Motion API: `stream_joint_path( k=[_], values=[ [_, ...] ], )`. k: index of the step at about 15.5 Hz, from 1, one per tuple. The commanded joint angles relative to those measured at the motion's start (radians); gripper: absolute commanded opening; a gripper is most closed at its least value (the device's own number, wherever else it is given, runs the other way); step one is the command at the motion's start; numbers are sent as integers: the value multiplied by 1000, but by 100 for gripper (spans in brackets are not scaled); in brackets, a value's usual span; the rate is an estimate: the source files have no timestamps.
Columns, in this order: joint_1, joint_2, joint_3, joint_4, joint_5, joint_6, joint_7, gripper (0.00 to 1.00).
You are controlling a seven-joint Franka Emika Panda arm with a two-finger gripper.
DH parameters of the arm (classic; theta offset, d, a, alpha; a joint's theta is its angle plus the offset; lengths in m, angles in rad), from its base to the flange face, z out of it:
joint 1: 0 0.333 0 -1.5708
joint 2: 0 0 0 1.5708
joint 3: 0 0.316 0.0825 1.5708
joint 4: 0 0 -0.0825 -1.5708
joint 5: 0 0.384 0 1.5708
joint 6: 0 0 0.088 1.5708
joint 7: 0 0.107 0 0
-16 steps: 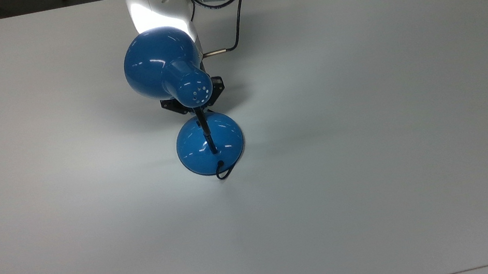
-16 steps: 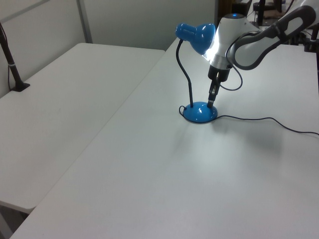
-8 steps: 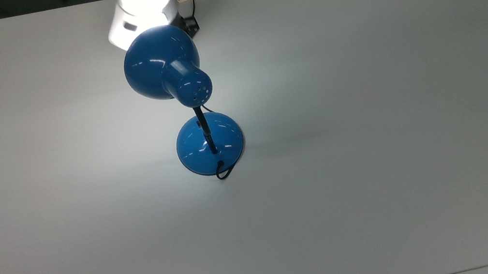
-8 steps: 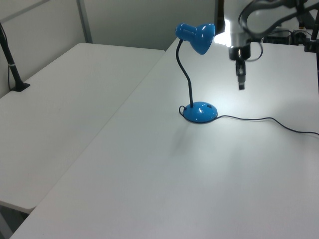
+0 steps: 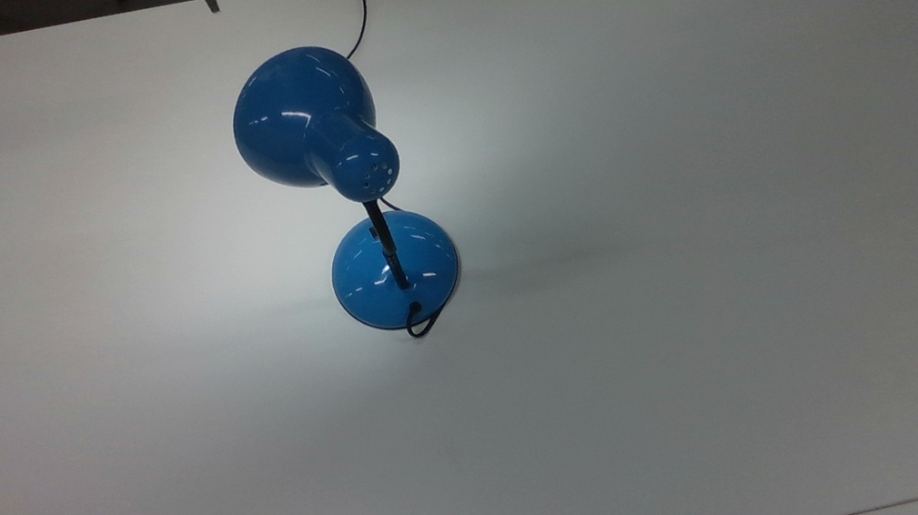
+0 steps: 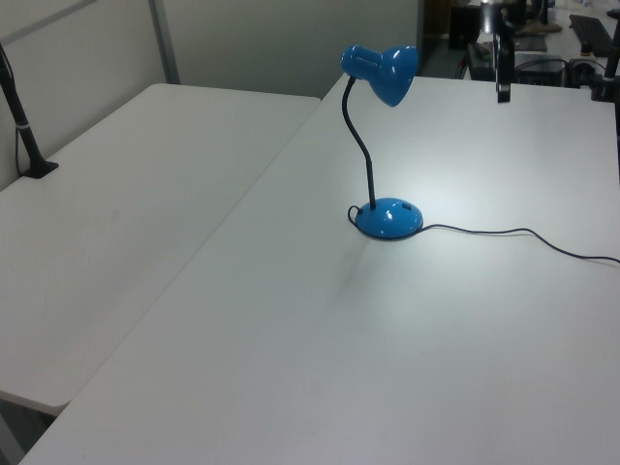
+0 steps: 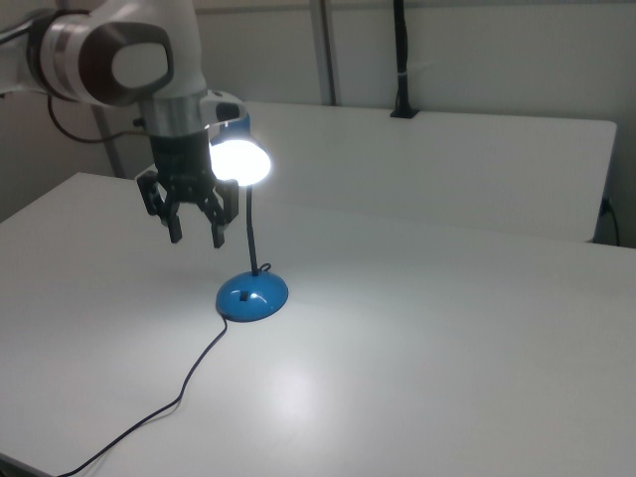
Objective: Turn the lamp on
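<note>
White light pours from the lamp (image 7: 241, 162), so it is on. The gripper (image 7: 193, 227) has risen away from the base (image 7: 252, 295), now well above it, fingers spread and holding nothing; the task looks finished.

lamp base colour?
Glossy blue, a round dome; the lamp base shows best in the top view, with a thin black neck rising from it.

Top view looks straight down; left and right views face opposite sides of the lamp (image 5: 346, 183)
</note>
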Motion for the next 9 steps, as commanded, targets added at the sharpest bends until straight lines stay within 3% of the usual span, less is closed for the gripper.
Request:
stream_joint_path(
  k=[1, 4, 9],
  values=[
    [5, 5, -8, 96, 3, -31, 30, 100],
    [13, 6, -42, 147, 9, -14, 140, 100],
    [11, 17, -44, 147, 11, 101, 148, 100]
  ],
)
